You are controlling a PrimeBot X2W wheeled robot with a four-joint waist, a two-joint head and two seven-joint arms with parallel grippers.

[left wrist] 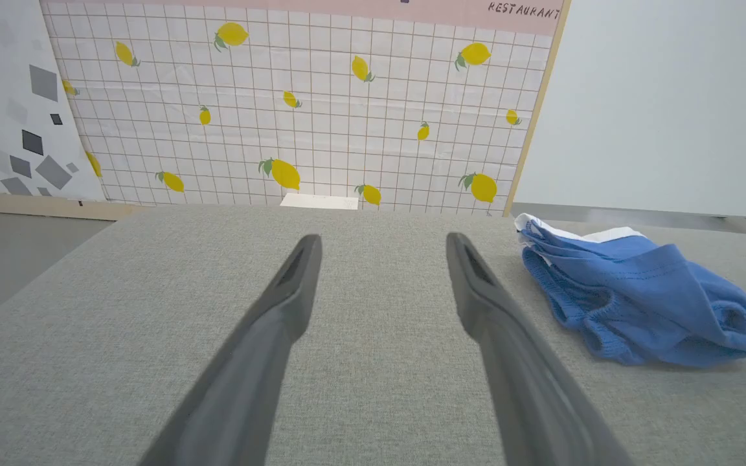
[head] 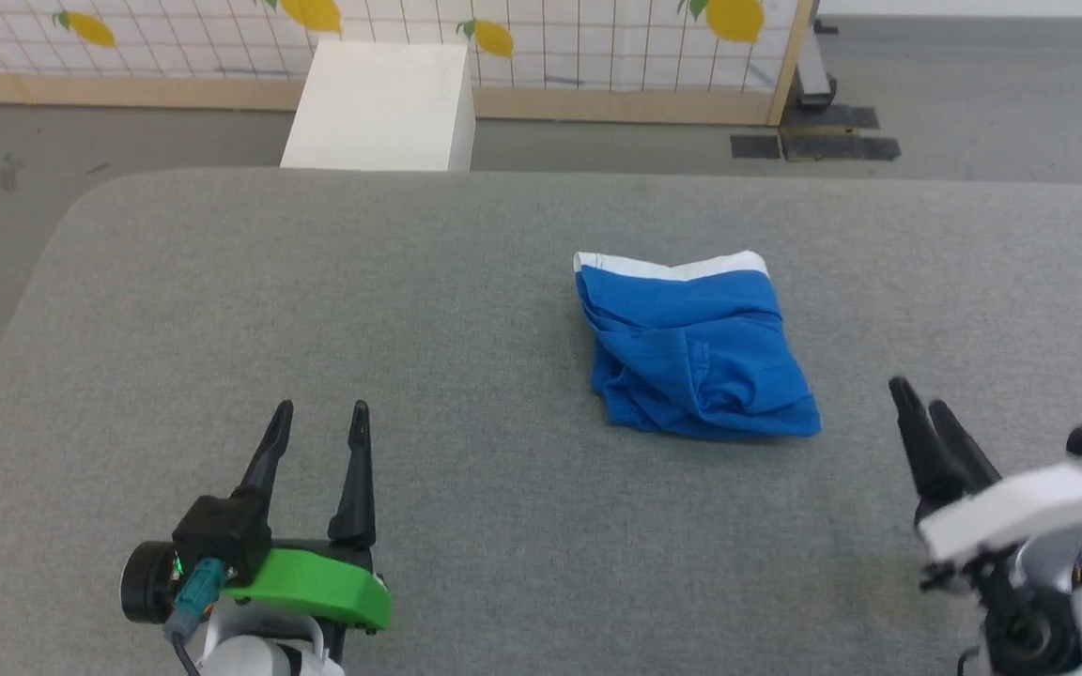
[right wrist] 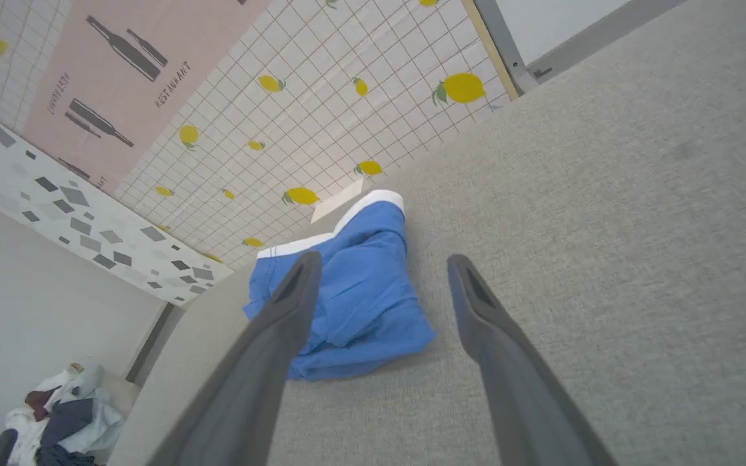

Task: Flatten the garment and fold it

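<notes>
- On the grey tabletop [head: 409, 282], right of centre, the garment [head: 696, 357] is seen as a compact blue bundle with a white band along its far edge and creases across the top.
- No print is visible on the exposed face.
- The left claw [head: 320, 408] is held released, with a wide gap and nothing in it. It is placed near the front of the tabletop, well apart from the garment.
- The right claw [head: 917, 394] is also released and empty, as shown parted in the right wrist view. It is placed near the garment's near-right corner, not touching.
- Step judged: folding looks not yet begun. The bundle is rumpled and lopsided rather than squared, so reaching for it to spread and flatten it is judged the step in hand.
- Next move: an approach to the top of the bundle's right side is called for, probably by the right claw, with the fabric pinched to open it out. The thin fabric is likely to slip if only the top layer is caught.
- Beyond the tabletop, a white box [head: 381, 108] and a lemon-print panel [head: 597, 47] are noted.
</notes>
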